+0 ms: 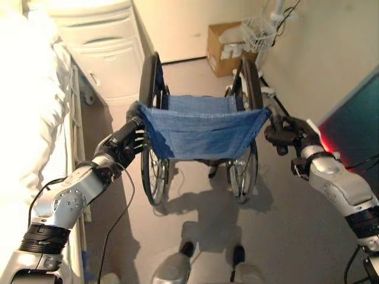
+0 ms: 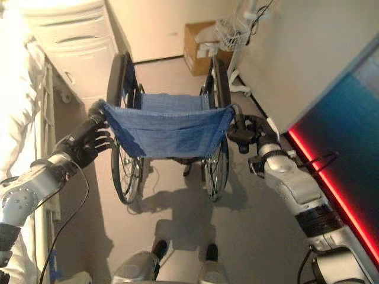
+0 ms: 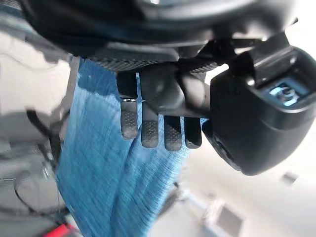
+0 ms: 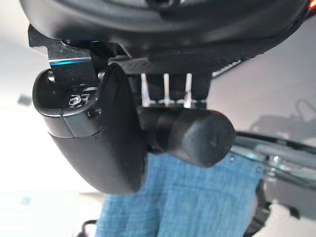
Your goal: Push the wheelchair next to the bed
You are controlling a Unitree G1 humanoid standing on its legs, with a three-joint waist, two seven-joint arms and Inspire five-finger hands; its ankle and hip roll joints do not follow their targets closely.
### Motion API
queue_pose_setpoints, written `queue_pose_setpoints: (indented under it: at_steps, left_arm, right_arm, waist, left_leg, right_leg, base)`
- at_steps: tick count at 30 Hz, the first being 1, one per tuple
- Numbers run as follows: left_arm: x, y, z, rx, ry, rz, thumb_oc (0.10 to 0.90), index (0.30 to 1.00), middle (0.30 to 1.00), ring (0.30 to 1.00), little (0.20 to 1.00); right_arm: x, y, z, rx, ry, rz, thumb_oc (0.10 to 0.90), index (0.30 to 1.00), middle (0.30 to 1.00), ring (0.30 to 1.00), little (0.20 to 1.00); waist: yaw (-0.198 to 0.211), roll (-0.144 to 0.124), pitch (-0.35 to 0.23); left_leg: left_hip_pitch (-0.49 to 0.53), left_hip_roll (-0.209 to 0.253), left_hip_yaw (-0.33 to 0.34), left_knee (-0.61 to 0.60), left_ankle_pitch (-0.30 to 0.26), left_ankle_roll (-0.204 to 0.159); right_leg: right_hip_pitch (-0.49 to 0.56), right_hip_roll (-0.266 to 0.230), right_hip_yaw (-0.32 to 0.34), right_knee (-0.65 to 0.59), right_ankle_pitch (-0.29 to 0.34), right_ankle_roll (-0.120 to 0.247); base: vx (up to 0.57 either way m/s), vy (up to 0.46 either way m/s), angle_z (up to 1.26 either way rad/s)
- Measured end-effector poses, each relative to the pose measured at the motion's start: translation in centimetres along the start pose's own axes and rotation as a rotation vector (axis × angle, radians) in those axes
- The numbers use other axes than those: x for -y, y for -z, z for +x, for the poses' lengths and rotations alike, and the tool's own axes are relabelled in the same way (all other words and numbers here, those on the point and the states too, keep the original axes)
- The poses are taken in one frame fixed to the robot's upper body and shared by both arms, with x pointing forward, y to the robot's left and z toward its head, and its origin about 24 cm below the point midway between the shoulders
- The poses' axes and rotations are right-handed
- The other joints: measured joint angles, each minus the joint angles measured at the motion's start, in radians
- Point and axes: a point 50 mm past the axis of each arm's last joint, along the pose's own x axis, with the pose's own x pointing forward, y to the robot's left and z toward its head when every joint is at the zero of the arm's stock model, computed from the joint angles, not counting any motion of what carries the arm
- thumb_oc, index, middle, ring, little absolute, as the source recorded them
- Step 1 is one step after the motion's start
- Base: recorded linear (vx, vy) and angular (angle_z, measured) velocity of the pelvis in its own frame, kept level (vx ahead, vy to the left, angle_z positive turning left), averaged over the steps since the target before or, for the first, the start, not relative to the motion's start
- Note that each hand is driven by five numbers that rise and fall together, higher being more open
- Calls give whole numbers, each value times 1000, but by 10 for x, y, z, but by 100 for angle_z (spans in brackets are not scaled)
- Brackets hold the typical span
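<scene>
Left eye view shows the wheelchair [image 1: 200, 133] standing in the aisle straight ahead, its blue fabric back facing the robot, with the bed [image 1: 26, 118] along the left side and a wall close on the right. The left hand [image 1: 127, 141] is curled round the left push handle, and the right hand [image 1: 283, 133] is wrapped round the right one, as the right wrist view confirms.

Risks, as I judge them: an uneven push from the 2 hands could swing the chair so a wheel catches the bed rail or scrapes the wall; a loose grip could slip off a handle.

Ahead, a cardboard box [image 1: 228, 47] holds something pale, too unclear to name. A white wire basket [image 1: 259, 31] hangs above it, contents unclear. A white cabinet [image 1: 103, 50] stands beside the bed.
</scene>
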Motion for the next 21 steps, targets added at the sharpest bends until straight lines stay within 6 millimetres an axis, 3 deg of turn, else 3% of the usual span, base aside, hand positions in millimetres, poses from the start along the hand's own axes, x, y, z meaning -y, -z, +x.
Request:
queue_pose_setpoints:
  at_steps: [1, 2, 3, 4, 5, 9, 15, 21]
  left_arm:
    - [3, 6, -2, -10, 15, -13, 400, 300, 300, 300, 300]
    - [4, 14, -8, -30, 20, -17, 400, 300, 300, 300, 300]
    - [4, 13, -15, -23, 29, -6, 400, 300, 300, 300, 300]
    - [5, 10, -17, -19, 40, 11, 400, 300, 300, 300, 300]
    - [11, 16, -17, -23, 66, -24, 400, 300, 300, 300, 300]
    - [29, 29, -21, -72, 198, -13, 400, 300, 300, 300, 300]
    - [47, 50, -22, -170, 280, -31, 400, 300, 300, 300, 300]
    - [55, 63, -21, -216, 301, -50, 400, 300, 300, 300, 300]
  right_arm:
    - [4, 1, 0, -7, 6, -20, 400, 300, 300, 300, 300]
    - [9, 0, -1, -18, 11, -46, 400, 300, 300, 300, 300]
    - [13, -3, -2, -11, -1, -70, 400, 300, 300, 300, 300]
    - [16, -5, -3, -4, -5, -80, 400, 300, 300, 300, 300]
    - [24, -9, -4, 1, 4, -96, 400, 300, 300, 300, 300]
    - [44, -13, -2, 6, 86, -138, 400, 300, 300, 300, 300]
    - [60, -7, 5, -35, 166, -163, 400, 300, 300, 300, 300]
    - [63, -5, 7, -46, 180, -198, 400, 300, 300, 300, 300]
  waist:
    - [9, 16, 9]
    - [12, 26, 11]
    - [15, -2, 9]
    - [18, -32, 9]
    - [-1, -21, 8]
    - [11, 0, 7]
    - [11, 28, -5]
    - [7, 47, -15]
  left_leg:
    - [11, 18, 0, -1, 12, -2]
    - [15, 39, 3, 0, 17, -10]
    - [8, 34, 14, -2, 14, -15]
    - [-2, 17, 36, -6, 8, -25]
    - [-24, 37, 95, 7, -11, -40]
    - [-69, 104, 270, -1, 28, -32]
    - [-45, 110, 293, -28, 55, -37]
    - [-24, 111, 309, -44, 57, -36]
  right_leg:
    - [-19, 12, -4, 74, -11, -6]
    - [-34, 40, -4, 64, -73, -8]
    - [2, 40, -2, -89, -55, -12]
    - [20, 33, -18, -141, 6, -27]
    - [66, 41, -90, -182, -17, -50]
    - [75, 98, -174, -176, -51, -101]
    - [121, 116, -195, -179, -66, -117]
    - [143, 118, -198, -181, -73, -119]
  base:
    - [79, -236, 68]
    - [81, -295, 63]
    - [55, -229, 67]
    - [46, -243, 104]
    - [7, -93, 94]
    - [-6, -64, 81]
    - [1, -13, 41]
    - [-1, 37, 7]
